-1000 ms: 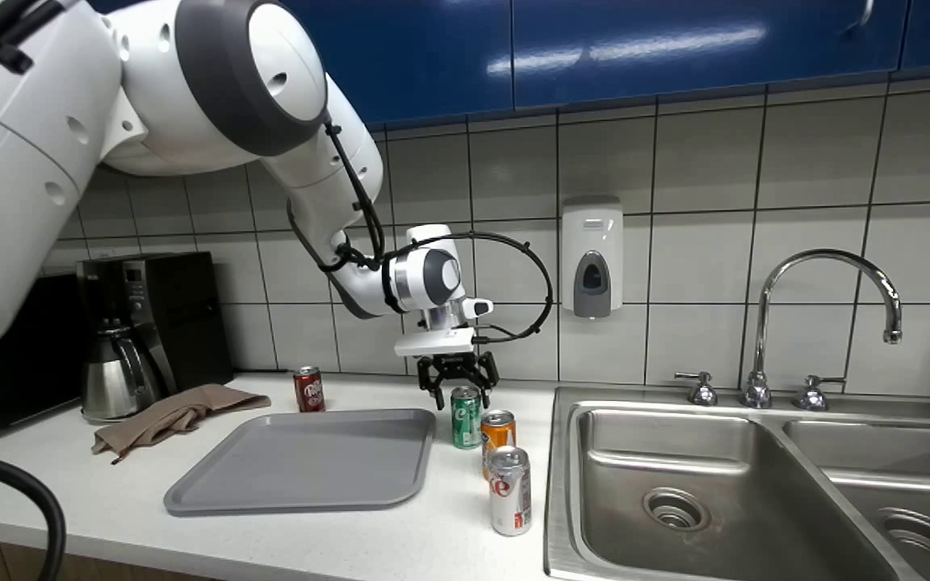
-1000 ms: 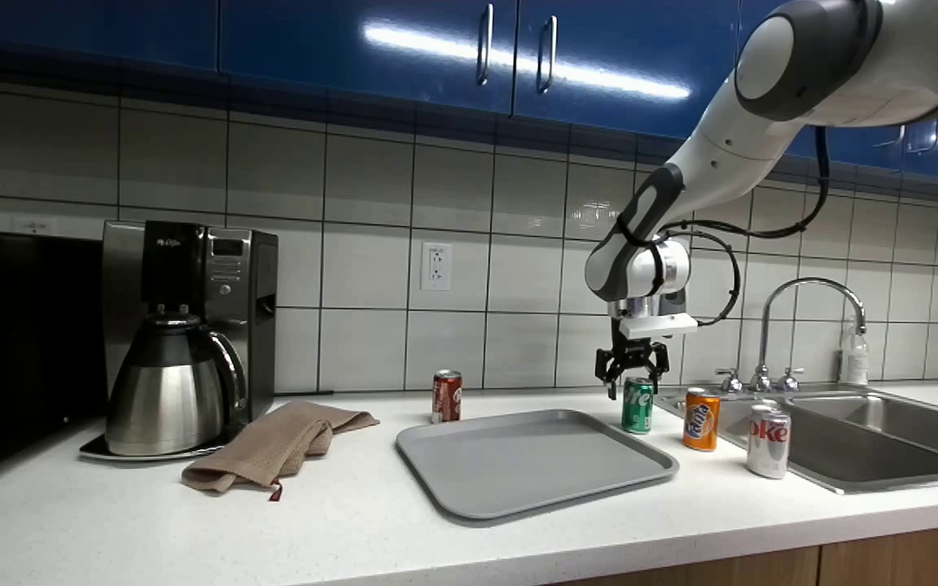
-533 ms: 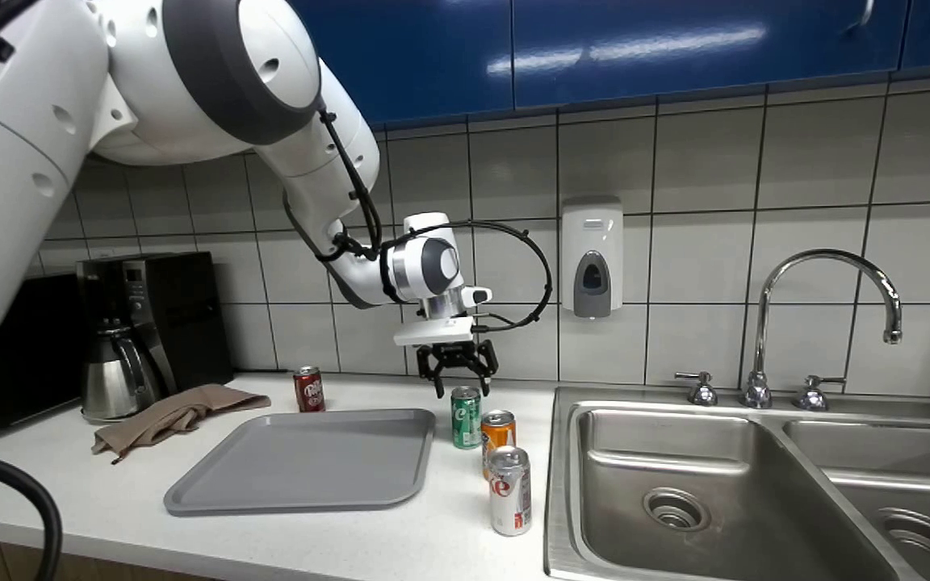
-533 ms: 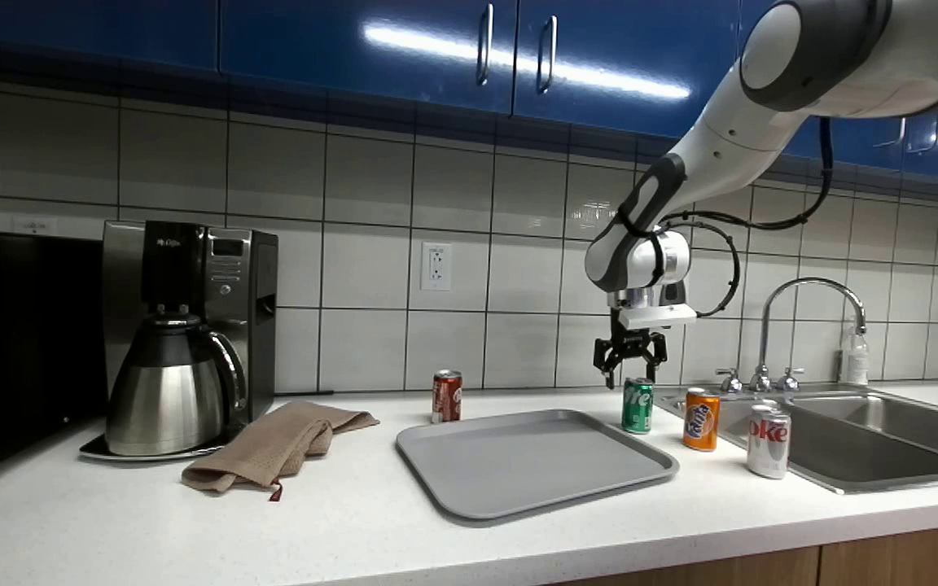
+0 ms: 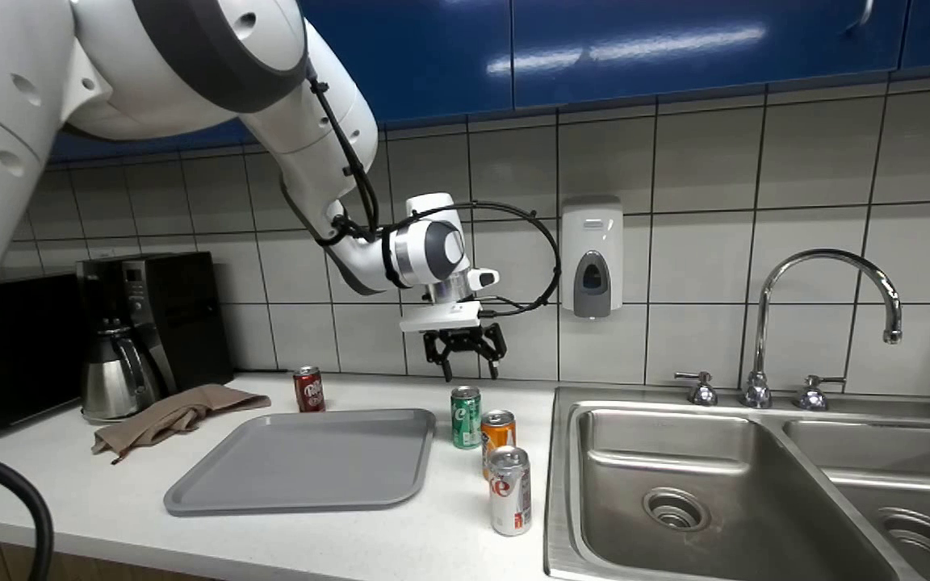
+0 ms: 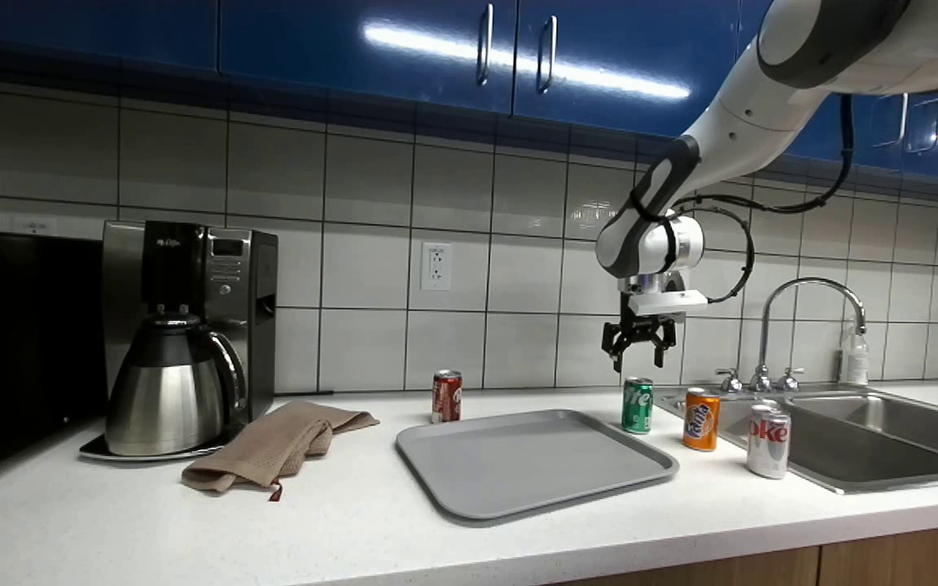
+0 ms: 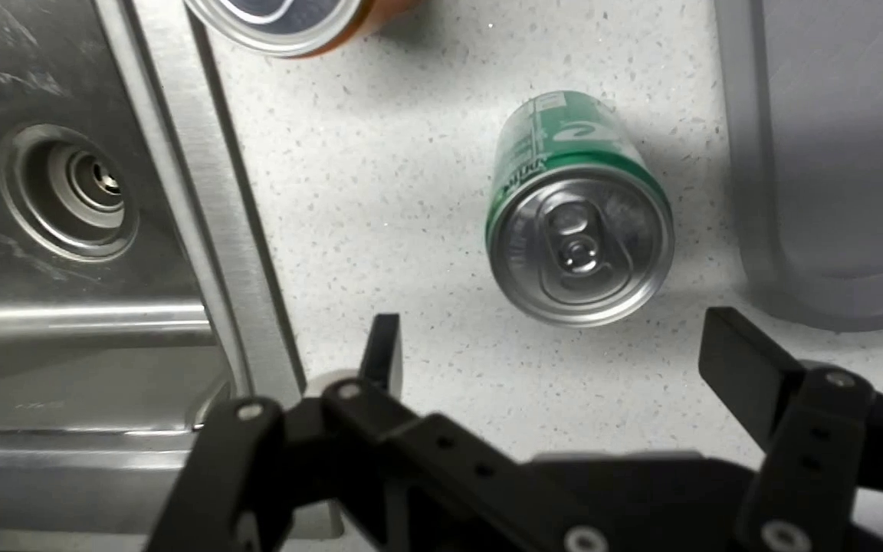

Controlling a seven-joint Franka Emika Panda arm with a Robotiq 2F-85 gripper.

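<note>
My gripper (image 5: 471,376) is open and holds nothing. It hangs above and slightly behind a green can (image 5: 466,420), apart from it. Both exterior views show the gripper (image 6: 638,366) and the upright green can (image 6: 637,407). In the wrist view the can (image 7: 579,245) lies ahead of the wide-open gripper (image 7: 552,337), its silver top facing the camera. An orange can (image 6: 701,419) and a silver can (image 6: 768,443) stand upright close by. The orange can's top (image 7: 273,19) shows at the wrist view's upper edge. A grey tray (image 6: 534,464) lies beside the green can.
A dark red can (image 6: 446,397) stands behind the tray near the tiled wall. A steel sink (image 5: 667,468) with a faucet (image 5: 764,323) is beside the cans. A brown cloth (image 6: 282,448) lies before the coffee maker (image 6: 233,301). Blue cabinets (image 6: 371,65) hang above.
The gripper has risen away from the green can, and lately shifted slightly to the right in both exterior views. It stays open. The cans and tray have not moved.
</note>
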